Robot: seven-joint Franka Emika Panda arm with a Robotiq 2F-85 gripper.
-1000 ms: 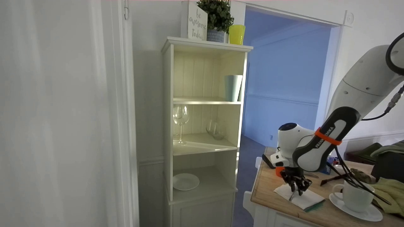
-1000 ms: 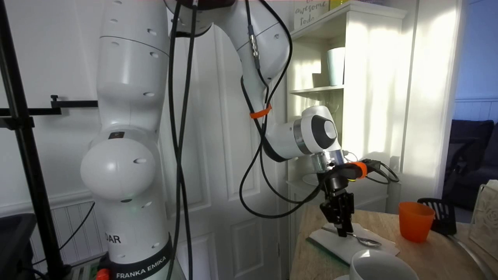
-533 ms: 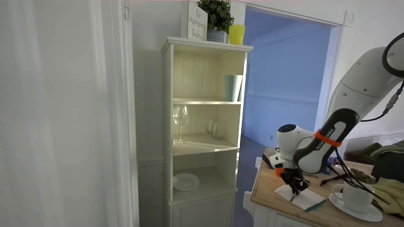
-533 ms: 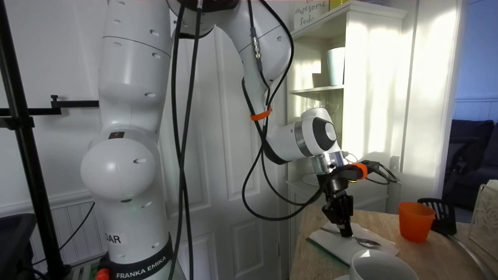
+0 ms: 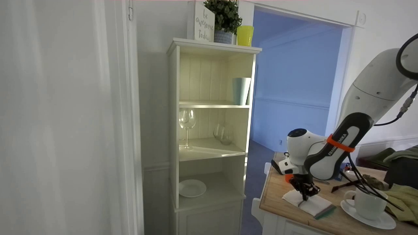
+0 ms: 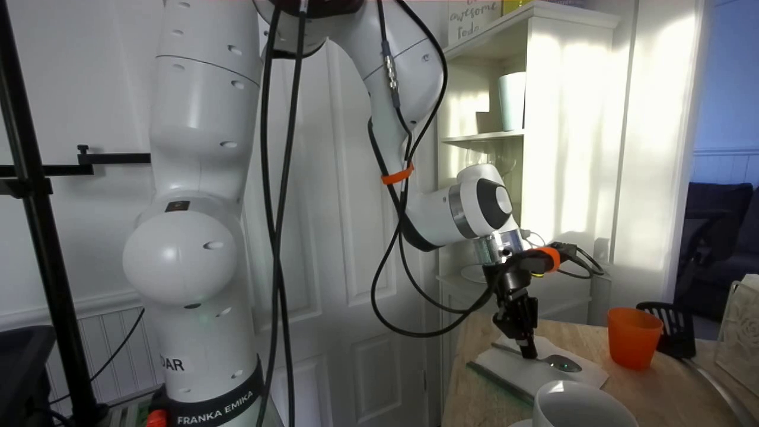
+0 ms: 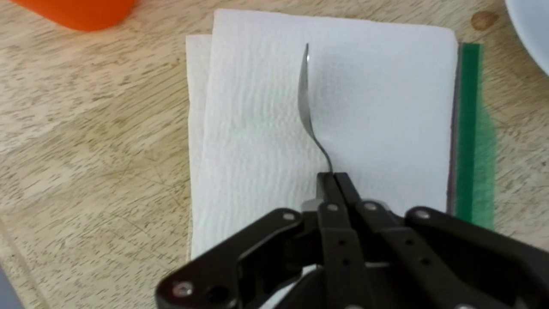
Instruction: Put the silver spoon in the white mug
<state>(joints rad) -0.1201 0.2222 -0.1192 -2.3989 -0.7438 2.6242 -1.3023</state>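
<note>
The silver spoon (image 7: 304, 98) lies on a folded white napkin (image 7: 386, 107). Its bowl is turned on its side, edge-on in the wrist view. The bowl (image 6: 563, 363) and part of the handle (image 5: 300, 203) also show in the exterior views. My gripper (image 7: 333, 175) is shut on the spoon's thin handle, with its fingertips (image 6: 529, 356) right at the napkin; it also shows low over the napkin in an exterior view (image 5: 305, 198). The fingers hide the gripped part. The white mug (image 5: 369, 205) stands upright on a saucer (image 5: 387, 222), apart from the gripper; its rim shows in an exterior view (image 6: 581, 394).
An orange cup (image 6: 634, 338) stands beyond the napkin, beside a black slotted utensil (image 6: 667, 326). It also shows in the wrist view (image 7: 90, 13). A yellow-green cloth (image 5: 403, 199) lies behind the mug. Black cables hang from the arm near the mug. A green strip (image 7: 467, 128) edges the napkin.
My gripper has lowered slightly and its fingers have shut on the spoon handle. The spoon's bowl has rolled onto its side. The napkin has shifted a little.
</note>
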